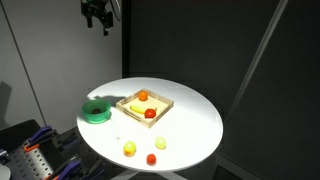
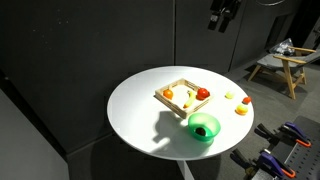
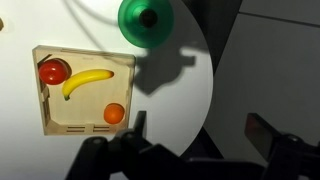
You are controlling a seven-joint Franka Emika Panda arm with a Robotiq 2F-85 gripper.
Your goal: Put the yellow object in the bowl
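Jaws stand wide apart with nothing between them, high above the surface in both exterior views. I read the layout as follows. The round white surface carries a square wooden tray holding a banana, a red piece and an orange piece. The green bowl sits just beside the tray. The yellow object lies near the surface edge, well apart from the bowl, close to a second yellow piece and a reddish piece.

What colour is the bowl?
Bright green; the bowl shows best in the wrist view.
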